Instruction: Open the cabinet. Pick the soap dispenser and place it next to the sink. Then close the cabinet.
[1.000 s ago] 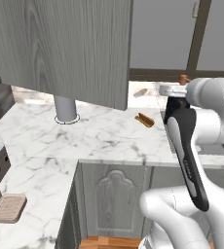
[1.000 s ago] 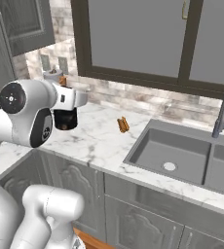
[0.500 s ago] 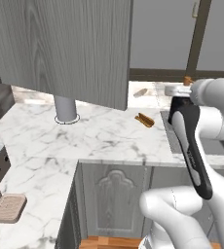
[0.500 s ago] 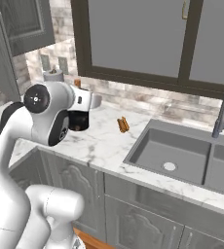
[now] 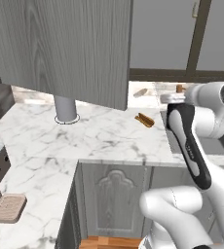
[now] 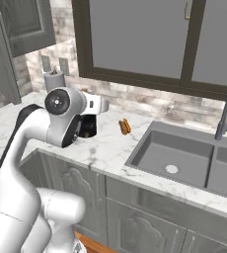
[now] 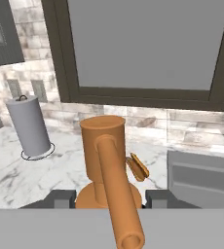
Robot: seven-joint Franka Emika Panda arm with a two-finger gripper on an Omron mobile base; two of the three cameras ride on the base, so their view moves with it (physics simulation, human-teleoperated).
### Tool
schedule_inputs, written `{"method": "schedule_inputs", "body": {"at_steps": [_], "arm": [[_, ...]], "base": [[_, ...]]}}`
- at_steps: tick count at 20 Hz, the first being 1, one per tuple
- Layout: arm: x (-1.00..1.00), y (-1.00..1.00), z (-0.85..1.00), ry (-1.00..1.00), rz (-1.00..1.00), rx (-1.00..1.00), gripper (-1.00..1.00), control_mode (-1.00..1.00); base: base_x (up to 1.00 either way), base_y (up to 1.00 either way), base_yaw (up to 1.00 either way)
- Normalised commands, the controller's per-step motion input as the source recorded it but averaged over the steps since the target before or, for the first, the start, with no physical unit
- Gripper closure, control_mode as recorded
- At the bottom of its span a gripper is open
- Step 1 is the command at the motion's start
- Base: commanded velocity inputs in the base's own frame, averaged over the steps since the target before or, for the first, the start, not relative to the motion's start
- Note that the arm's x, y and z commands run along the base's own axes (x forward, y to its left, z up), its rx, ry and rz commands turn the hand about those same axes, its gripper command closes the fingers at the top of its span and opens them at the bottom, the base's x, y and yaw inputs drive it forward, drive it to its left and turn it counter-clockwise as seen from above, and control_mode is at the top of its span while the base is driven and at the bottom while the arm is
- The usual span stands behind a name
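The cabinet (image 5: 70,48) hangs open, its grey door swung out over the marble tabletop (image 5: 104,136), so the first step looks done. The step in hand is the carry: in the hand view the orange soap dispenser (image 7: 106,165) stands upright between the two dark tips of the claw (image 7: 106,198), its pump spout pointing toward the camera. The claw is part closed and pinches the dispenser's round base, one tip on either side. Whether the dispenser hangs clear of the tabletop or already rests on it I cannot tell.

In the right base view the arm's hand is over the tabletop left of the sink (image 6: 184,158), with a small brown item (image 6: 124,127) lying on the marble between hand and basin.

By my reading, the next move calls for carrying the dispenser right toward the near-left rim of the sink, keeping it upright, avoiding the brown item, and lowering it onto bare marble beside the basin before the claw spreads. After that the open door needs pushing shut.

Counted:
- one soap dispenser
- one open cabinet door in the left base view
- one paper towel roll (image 7: 30,127) at the far left of the tabletop
- one double-basin sink with one faucet (image 6: 225,118)
- one small brown item
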Motion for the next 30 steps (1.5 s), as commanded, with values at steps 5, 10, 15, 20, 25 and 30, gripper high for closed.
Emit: {"method": "schedule_inputs", "body": {"at_steps": [5,10,15,20,25,30], "arm": [[0.38,0.01,-0.40,0.08,0.12,-0.06,1.00,-1.00],[0.31,0.01,-0.38,0.03,0.15,-0.03,1.00,-1.00],[0.17,0.03,-0.38,0.00,0.13,0.00,1.00,-1.00],[0.17,0.04,-0.42,0.00,0.07,0.00,1.00,-1.00],[0.21,0.00,-0.29,-0.02,0.02,0.00,1.00,-1.00],[0.30,-0.11,-0.11,0.03,0.01,0.00,1.00,-1.00]], "base": [[0.00,0.00,0.00],[0.00,0.00,0.00],[0.00,0.00,0.00],[0.00,0.00,0.00],[0.00,0.00,0.00],[0.00,0.00,0.00]]}}
